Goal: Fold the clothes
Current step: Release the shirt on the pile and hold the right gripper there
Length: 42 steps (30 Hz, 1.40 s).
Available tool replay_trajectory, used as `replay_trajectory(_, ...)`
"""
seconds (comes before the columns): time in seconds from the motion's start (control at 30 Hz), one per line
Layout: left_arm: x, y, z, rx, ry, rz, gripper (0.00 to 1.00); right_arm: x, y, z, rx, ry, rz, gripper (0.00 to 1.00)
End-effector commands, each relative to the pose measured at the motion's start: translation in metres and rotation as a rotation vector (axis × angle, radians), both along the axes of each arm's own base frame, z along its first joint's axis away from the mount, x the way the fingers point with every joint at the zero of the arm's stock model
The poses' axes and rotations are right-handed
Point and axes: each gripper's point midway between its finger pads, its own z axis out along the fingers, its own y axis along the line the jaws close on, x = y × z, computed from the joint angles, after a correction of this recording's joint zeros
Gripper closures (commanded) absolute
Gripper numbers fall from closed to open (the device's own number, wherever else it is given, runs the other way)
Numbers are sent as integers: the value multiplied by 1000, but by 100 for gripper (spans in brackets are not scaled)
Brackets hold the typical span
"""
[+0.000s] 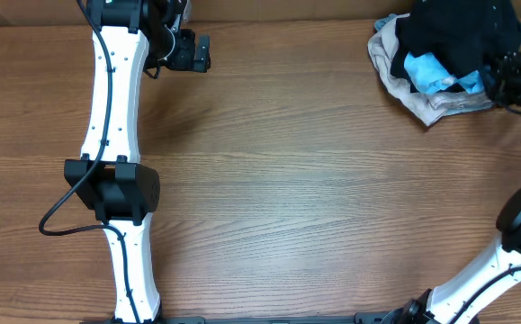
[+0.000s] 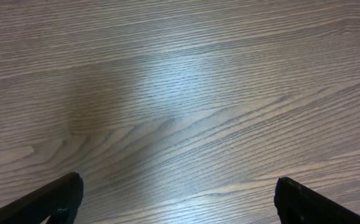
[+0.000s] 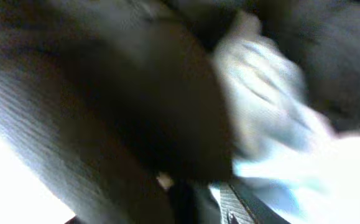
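Counter [image 1: 314,180]: wood-grain top, carries everything in view.
Right claw [image 1: 510,76]: far-right corner, nosed into the clothes pile [image 1: 395,54]; wrist view is blurred, so spread or pinching cannot be told.
Pile: black garment [image 1: 458,31] on top, light blue garment [image 1: 426,70] under it, beige garment [image 1: 417,99] lowest. Crumpled, with no clear long axis.
Left claw [image 1: 197,52]: far-left, fingers spread wide over wood, holding nothing.
Key relation: pile touches the right arm's claw and is well apart from the left; right arm is nearer.
Containers: none seen.

Overhead's sharp and evenly lit, with a faint shadow on the table [image 1: 184,135]. Left wrist catches pale glare across the woodgrain. Right wrist: clothes [image 3: 136,112] smeared, out of focus, blown white lower left.
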Motion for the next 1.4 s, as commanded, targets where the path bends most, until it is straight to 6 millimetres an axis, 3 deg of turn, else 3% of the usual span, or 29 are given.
replay_trajectory(0.0, 4, -1, -9, 12, 5, -19, 0, -13, 6, 61, -237, -102, 71, 50)
replay_trajectory(0.07, 5, -1, -16, 13, 19, -19, 0, -23, 8, 73, -297, -97, 79, 45)
replay_trajectory(0.2, 7, -2, -34, 15, 55, -19, 0, -40, 13, 101, -404, -110, 95, 25)
replay_trajectory(0.37, 13, -2, -50, 18, 68, -20, 0, -42, 21, 129, -545, -169, 114, 13)
replay_trajectory(0.43, 17, -2, -53, 17, 60, -19, 0, -35, 26, 140, -657, -214, 130, 0)
replay_trajectory(0.67, 24, -3, -53, 15, 36, -19, 0, 11, 35, 164, -1172, -191, -15, 0)
replay_trajectory(0.77, 24, -3, -50, 10, 30, -17, 0, 27, 44, 175, -1318, -207, -62, 0)
replay_trajectory(0.87, 22, -3, -32, 1, 6, -1, 0, 39, 46, 177, -1383, -239, -77, 0)
replay_trajectory(0.97, 19, -3, 0, -4, -55, 1, 0, 50, 41, 163, -1382, -232, -77, 0)
replay_trajectory(1.07, 12, -3, 38, -11, -133, 0, 0, 62, 33, 131, -1369, -175, -44, 0)
replay_trajectory(1.2, -1, -2, 81, -18, -217, -1, 0, 73, 30, 66, -1336, -69, 38, 0)
replay_trajectory(1.37, -15, -1, 116, -23, -283, 0, 0, 70, 31, -17, -1269, 86, 149, 0)
